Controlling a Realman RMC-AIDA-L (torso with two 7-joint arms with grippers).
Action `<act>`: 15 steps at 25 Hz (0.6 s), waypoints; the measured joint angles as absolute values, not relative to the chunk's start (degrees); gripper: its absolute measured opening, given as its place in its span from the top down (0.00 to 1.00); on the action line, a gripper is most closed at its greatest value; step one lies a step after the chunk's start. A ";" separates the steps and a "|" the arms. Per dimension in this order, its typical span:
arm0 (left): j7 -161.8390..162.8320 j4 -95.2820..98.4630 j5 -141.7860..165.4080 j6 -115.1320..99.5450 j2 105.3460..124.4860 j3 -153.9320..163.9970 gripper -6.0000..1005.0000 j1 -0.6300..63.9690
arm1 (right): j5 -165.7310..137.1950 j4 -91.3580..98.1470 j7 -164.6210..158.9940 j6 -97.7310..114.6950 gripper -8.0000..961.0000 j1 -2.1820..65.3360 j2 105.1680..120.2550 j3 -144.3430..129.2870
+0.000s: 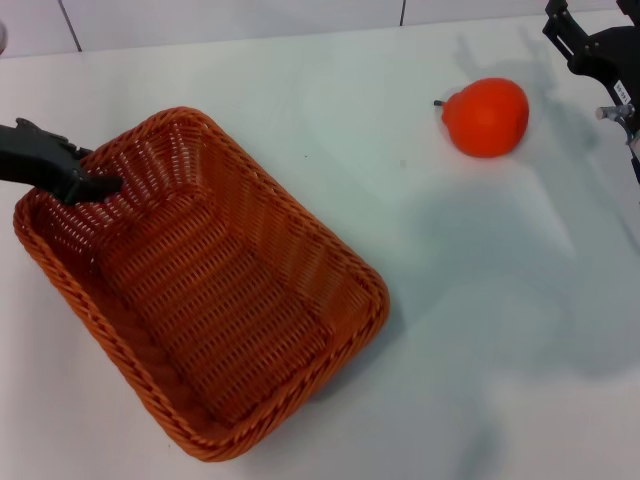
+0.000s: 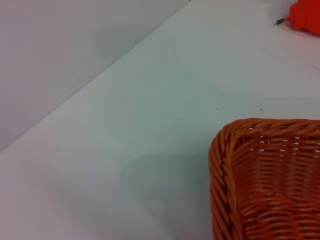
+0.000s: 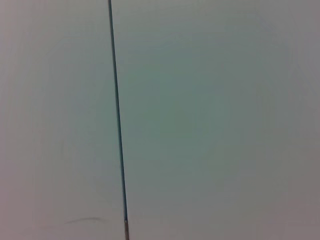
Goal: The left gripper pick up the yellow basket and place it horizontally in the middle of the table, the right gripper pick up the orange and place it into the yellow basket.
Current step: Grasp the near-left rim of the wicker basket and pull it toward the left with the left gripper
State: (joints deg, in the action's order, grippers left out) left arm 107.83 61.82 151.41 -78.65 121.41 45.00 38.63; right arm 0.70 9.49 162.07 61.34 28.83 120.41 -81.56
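Note:
The basket (image 1: pixel 290 205), an orange-brown woven rectangle, lies empty and at a slant on the left half of the white table (image 1: pixel 480 300). Its corner shows in the left wrist view (image 2: pixel 220 165). My left gripper (image 1: pixel 85 175) reaches in from the left edge and sits at the basket's far left rim. The orange (image 1: pixel 487 116) rests on the table at the back right, apart from the basket, with its stem nub to the left; it also shows in the left wrist view (image 2: pixel 306 16). My right gripper (image 1: pixel 590 45) hangs at the top right corner, just right of the orange and not touching it.
A wall with dark seams (image 1: pixel 70 25) runs along the table's back edge. The right wrist view shows only a pale surface with one dark seam (image 3: pixel 117 125). Bare tabletop lies between the basket and the orange.

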 joint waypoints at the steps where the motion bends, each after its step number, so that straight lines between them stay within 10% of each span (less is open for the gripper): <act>1: 107.83 61.96 151.41 -78.61 121.44 44.98 0.37 38.58 | 0.70 9.50 162.07 61.34 0.04 28.83 120.41 -81.56; 15: 107.83 62.27 151.62 -79.11 121.06 44.55 0.79 38.48 | 0.70 9.49 162.07 61.34 0.04 28.61 120.41 -81.56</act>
